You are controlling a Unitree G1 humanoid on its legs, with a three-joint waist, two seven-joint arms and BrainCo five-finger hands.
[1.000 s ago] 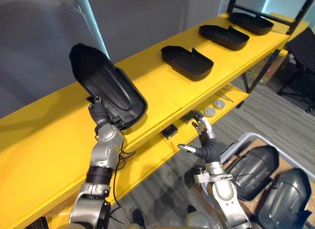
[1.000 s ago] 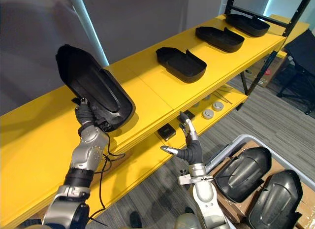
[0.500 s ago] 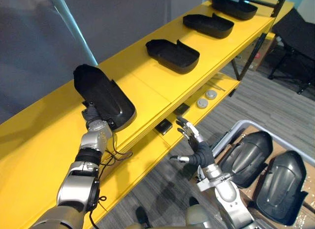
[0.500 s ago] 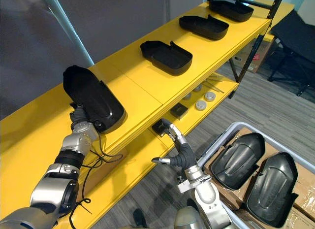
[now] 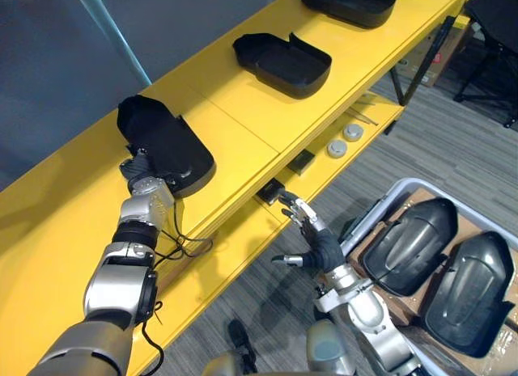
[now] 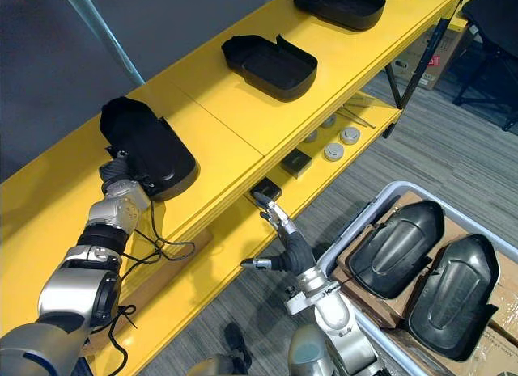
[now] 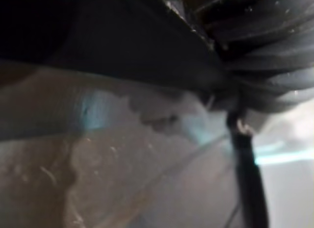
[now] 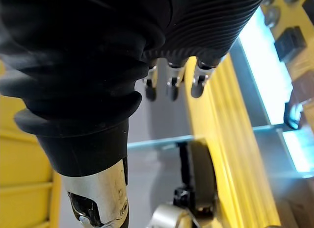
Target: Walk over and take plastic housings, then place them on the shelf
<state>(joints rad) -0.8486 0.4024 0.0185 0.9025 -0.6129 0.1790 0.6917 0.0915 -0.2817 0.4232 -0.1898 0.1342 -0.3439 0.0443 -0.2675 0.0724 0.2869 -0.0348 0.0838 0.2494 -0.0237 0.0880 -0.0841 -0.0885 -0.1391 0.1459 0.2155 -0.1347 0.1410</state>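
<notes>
A long yellow shelf (image 5: pixel 222 101) runs along a grey wall (image 5: pixel 48 69) above grey carpet (image 5: pixel 453 158). A grey-rimmed bin (image 5: pixel 374 212) at the robot's right holds 2 black binned housings (image 5: pixel 413 242) side by side. On the shelf top, 3 placed housings (image 5: pixel 283 65) lie hollow side up, well apart. Nearer the robot a 4th housing (image 5: pixel 166 141) sits low on the yellow top, near the front edge. The left hand (image 5: pixel 137 169) is against its near end. That hand is opening to let go of the housing, but whether the housing rests flat on the top cannot be told. The right hand (image 5: pixel 317 245) hangs empty and spread out, just in front of the shelf's lower level (image 5: pixel 235 242). Beside it lie 2 small black blocks (image 5: pixel 301 162), with 4 round discs (image 5: pixel 353 132) farther along. The main risk appears to be at the front edge. If the left hand lets go before the 4th housing is flat, or drags it on the way back, the housing could tip or slide off onto the carpet. A push farther in would likely be needed first. A lesser risk is the right hand: it is so near the lower level that a turn toward the bin could knock it against the edge or the blocks.
</notes>
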